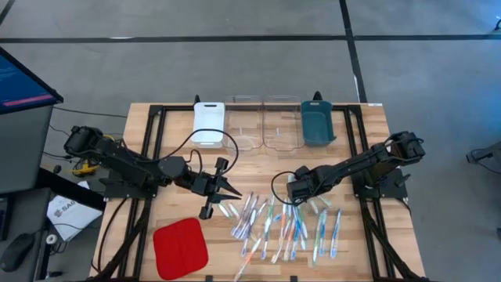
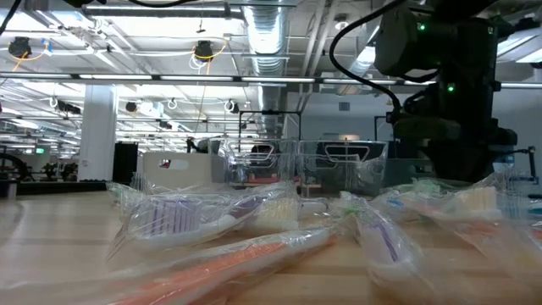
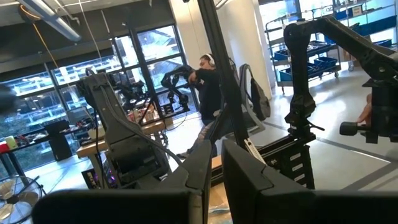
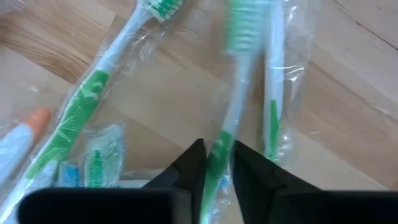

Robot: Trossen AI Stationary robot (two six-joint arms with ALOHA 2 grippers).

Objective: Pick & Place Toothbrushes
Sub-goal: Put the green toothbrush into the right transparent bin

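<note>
The right gripper [image 4: 214, 163] pinches a green wrapped toothbrush [image 4: 233, 93]. More wrapped toothbrushes [image 4: 81, 106] lie beside it on the table [image 4: 348, 112].

Big open workshop, grey floor [image 1: 235, 70] all round.
Ducts [image 2: 271, 34] overhead, strip lights glowing; tall windows [image 3: 149, 56] at ten o'clock, a person [image 3: 208, 84] sitting in front.

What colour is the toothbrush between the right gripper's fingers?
Green and white, the toothbrush shows best in the right wrist view, clamped by the right gripper.
</note>
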